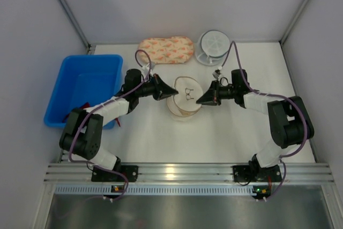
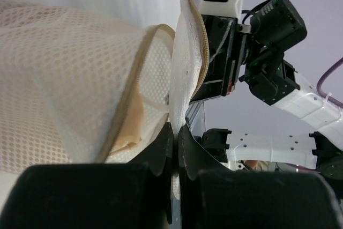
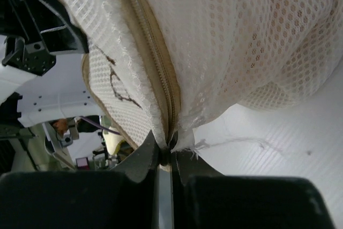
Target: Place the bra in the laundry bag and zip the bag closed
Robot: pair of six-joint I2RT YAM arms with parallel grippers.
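No text can be read; the dark mark (image 3: 115, 81) on the laundry bag (image 3: 257, 36) seems a squiggle.

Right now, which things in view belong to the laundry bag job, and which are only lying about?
Belong to the job:
- laundry bag
- left gripper, shut on the bag's edge
- right gripper, shut on the bag's zipper edge

Just lying about:
- blue bin
- floral pouch
- white ribbed container

**Inside a robotics lab test cell**

A left arm (image 1: 115, 105) and right arm (image 1: 257, 100) stand bolted to an aluminium rail (image 1: 182, 171) at the edge of a white table (image 1: 225, 138), boxed in by plain grey panel walls (image 1: 32, 20).
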